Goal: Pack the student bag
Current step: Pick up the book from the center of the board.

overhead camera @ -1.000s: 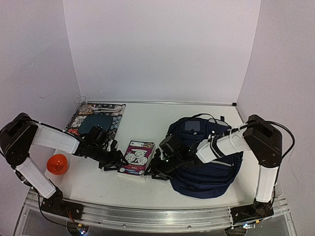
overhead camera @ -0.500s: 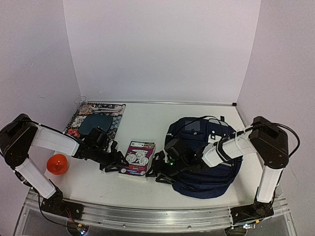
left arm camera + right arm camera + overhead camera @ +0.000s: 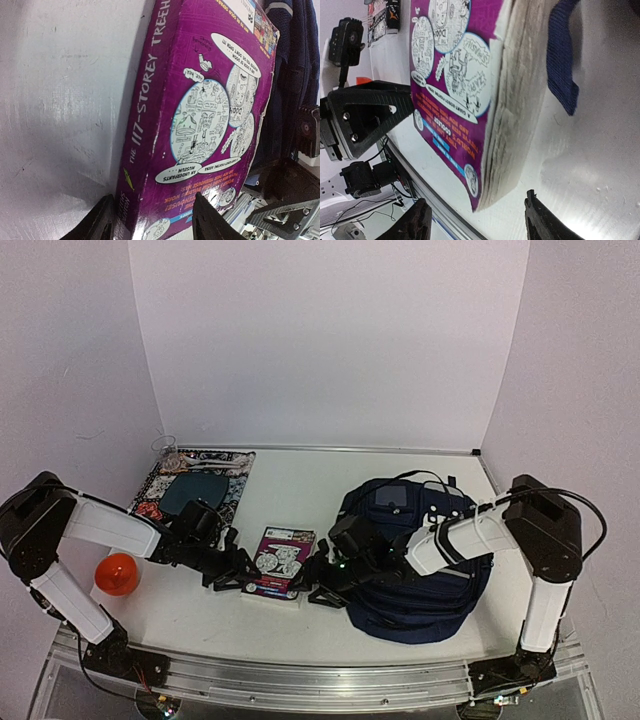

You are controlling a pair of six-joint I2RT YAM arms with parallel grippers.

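Moved: my right gripper [image 3: 476, 200] has moved slightly toward 10 o'clock since half a second ago. The left gripper [image 3: 152, 200] and the book [image 3: 280, 560] sit where they were.
Meaning: I read this as both arms lining up on the book from opposite ends. It lies flat on the table [image 3: 300, 485], not lifted, so packing has barely begun.
Left fingers: spread, straddling the book's spine corner, and not clamped as far as I can see.
Right fingers: spread wide, with the page-edge corner just ahead between them.
Student bag [image 3: 425, 570]: lying at the table's 3 o'clock side, just beside the book's 3 o'clock edge.
Bag contents: I can't tell whether any compartment is open, and nothing shows inside.
Other container: a clear cup [image 3: 165, 448] stands at 10 o'clock, its contents too small to tell.
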